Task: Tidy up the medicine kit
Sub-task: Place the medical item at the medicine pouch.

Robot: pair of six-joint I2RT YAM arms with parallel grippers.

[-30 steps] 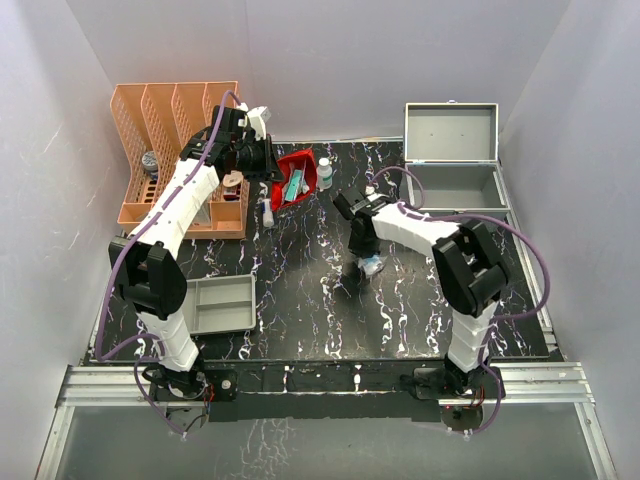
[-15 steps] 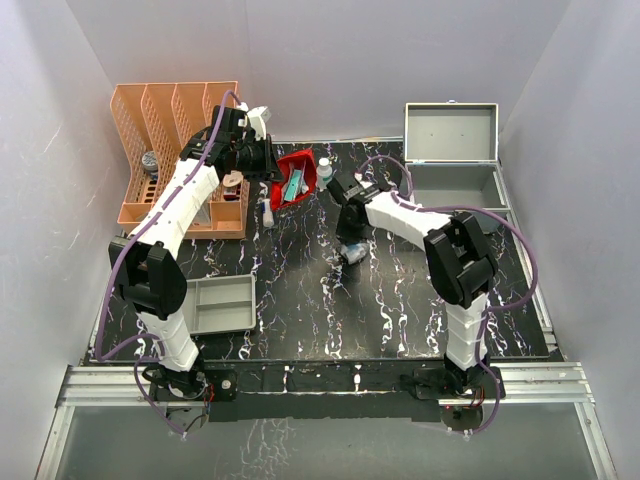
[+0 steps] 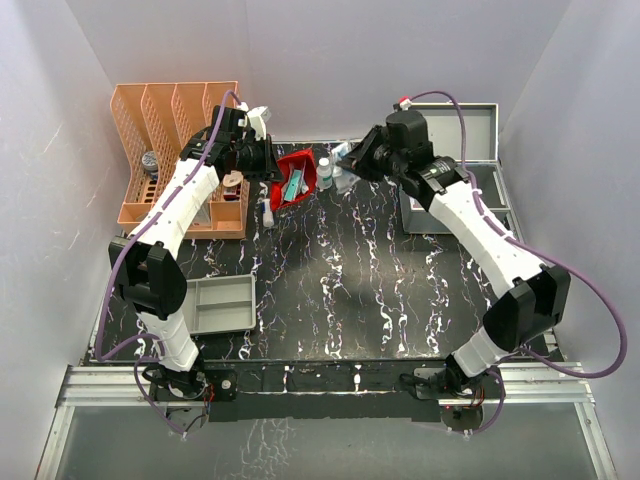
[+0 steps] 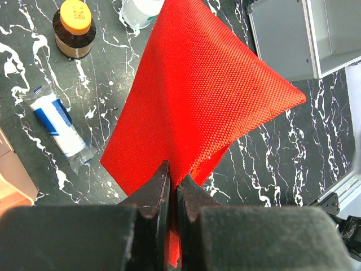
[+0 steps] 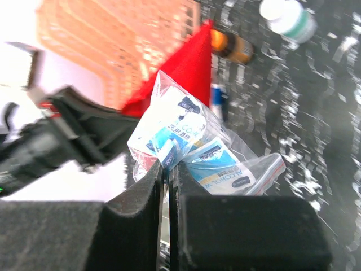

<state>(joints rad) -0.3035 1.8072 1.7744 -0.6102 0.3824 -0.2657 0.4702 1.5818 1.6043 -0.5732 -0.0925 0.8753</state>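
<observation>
The right jaws are pinching a clear packet (image 5: 189, 141) of alcohol wipes, closed down narrow on its plastic. They are hovering above the far middle of the table (image 3: 330, 290), just beside the red pouch (image 3: 293, 178). The left jaws are clamping shut on that pouch's fabric, holding it up off the table near the orange rack (image 3: 175, 130).

The kit (image 3: 490, 185) is sitting open at the far right corner, lid standing up behind it. Its long axis is running left to right along the back edge. From the packet it is lying off to the right, and the right arm (image 3: 470, 225) is crossing above its near left part, so that arm is by far the nearer.

I'd guess the packet is needing a swing leftward into the red pouch, though the box is sitting open and could be the target instead.
</observation>
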